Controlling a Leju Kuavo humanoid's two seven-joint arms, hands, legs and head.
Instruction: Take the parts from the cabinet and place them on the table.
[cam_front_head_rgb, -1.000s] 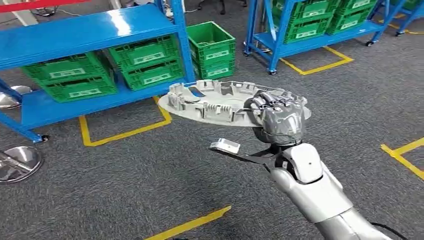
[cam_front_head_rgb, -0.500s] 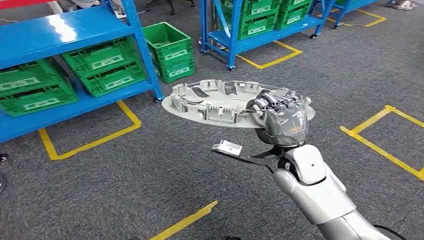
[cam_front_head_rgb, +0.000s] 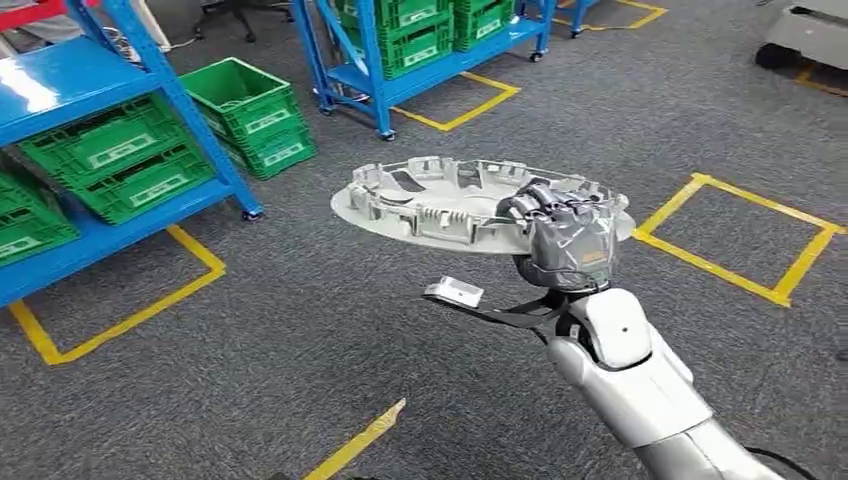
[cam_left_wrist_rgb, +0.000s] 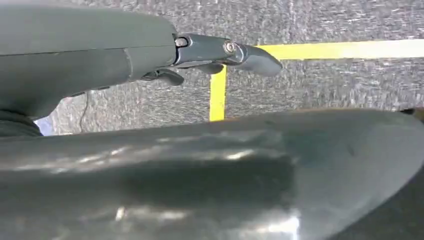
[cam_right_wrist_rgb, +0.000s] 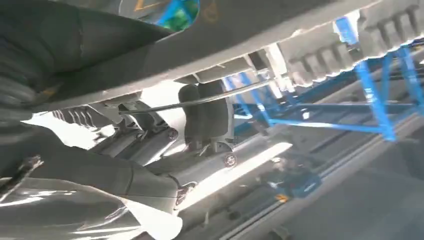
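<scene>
The right robot hand (cam_front_head_rgb: 563, 240) is gripping the near right rim of the part (cam_front_head_rgb: 470, 205), a grey round cover with ribbed clips, its fingers curling over the edge while the part is riding level above the carpet (cam_front_head_rgb: 250, 350). In the right wrist view the same fingers (cam_right_wrist_rgb: 205, 117) are wrapping the rim from below. The left robot hand (cam_left_wrist_rgb: 220, 52) is hanging over the carpet by a yellow tape line; I cannot tell whether it is spread or closed.

Judging by this, the pick from the cabinet is done and the carry is under way; the setting down is left, and no desk is showing yet.

Farther off, yellow floor squares (cam_front_head_rgb: 745, 235) are lying to the right, a green crate (cam_front_head_rgb: 250, 115) is sitting on the floor at far left beside a blue rack (cam_front_head_rgb: 110, 150) loaded with crates, and a second rack (cam_front_head_rgb: 420, 45) is standing beyond. Nothing is blocking the open carpet straight ahead.
</scene>
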